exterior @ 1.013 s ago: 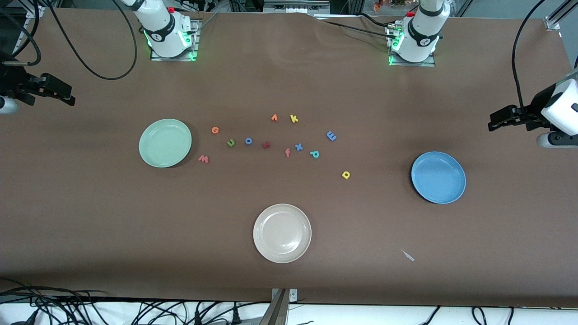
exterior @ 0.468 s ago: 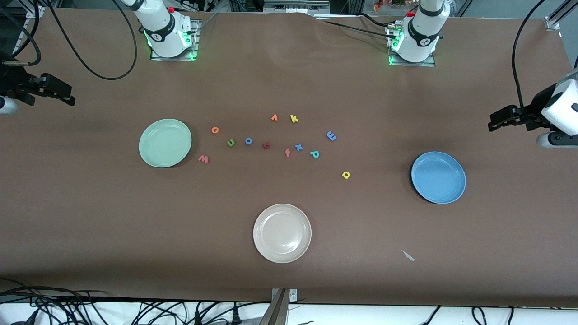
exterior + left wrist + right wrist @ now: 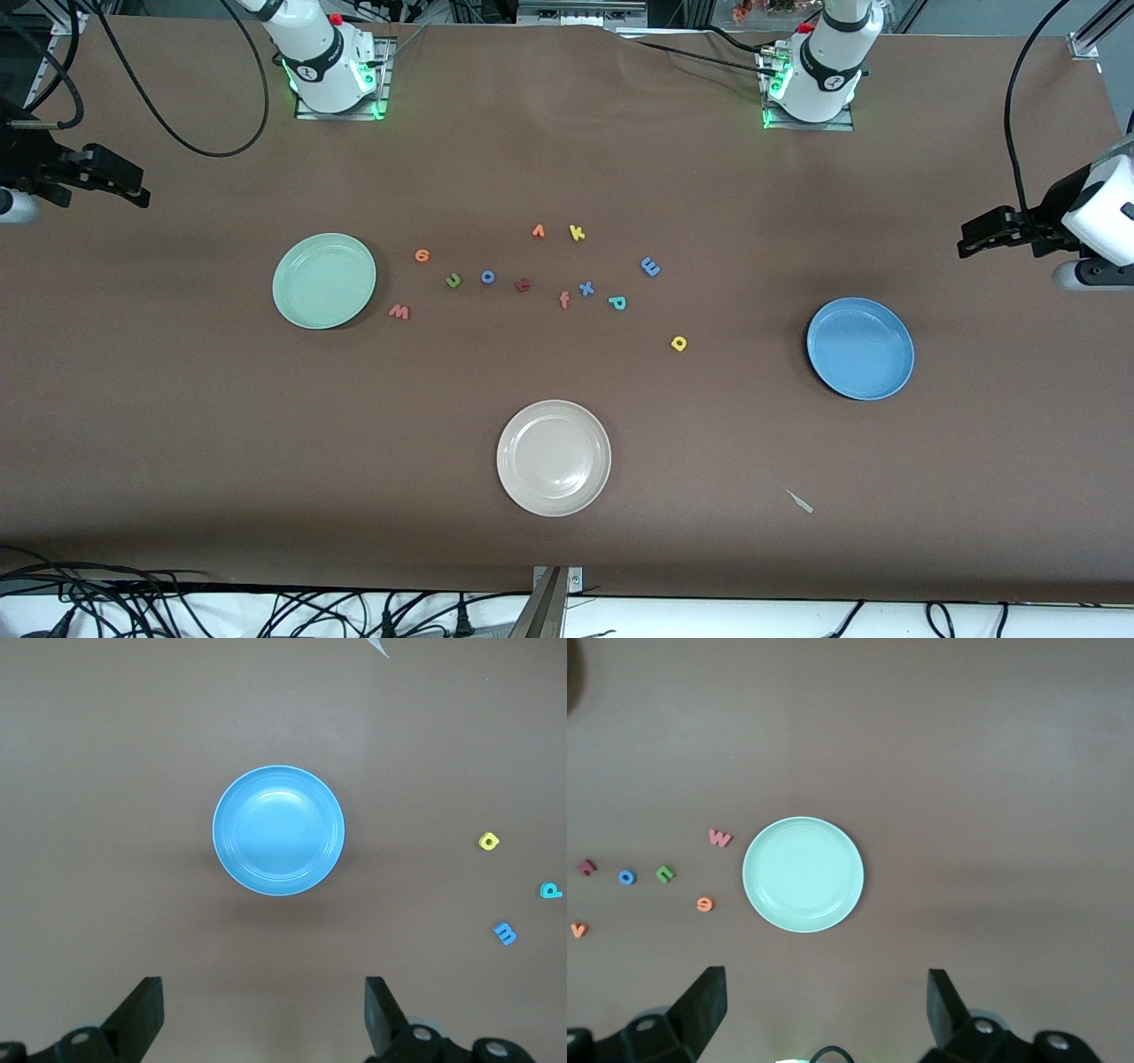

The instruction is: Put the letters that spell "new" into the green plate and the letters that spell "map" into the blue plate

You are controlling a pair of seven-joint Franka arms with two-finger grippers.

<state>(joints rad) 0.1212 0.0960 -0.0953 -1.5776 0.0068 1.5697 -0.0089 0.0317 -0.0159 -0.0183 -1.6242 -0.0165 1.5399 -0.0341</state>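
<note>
Partly cropped: right gripper [image 3: 133, 193].

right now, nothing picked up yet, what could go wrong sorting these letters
The green n lies close beside the blue o, and the teal p beside the blue x: open fingers might grab or nudge the wrong letter. The cream plate is a decoy. Both grippers wait at the table's ends.

A cream-white plate [image 3: 554, 457] lies nearer the front camera than scattered spare letters [image 3: 577, 233].
</note>
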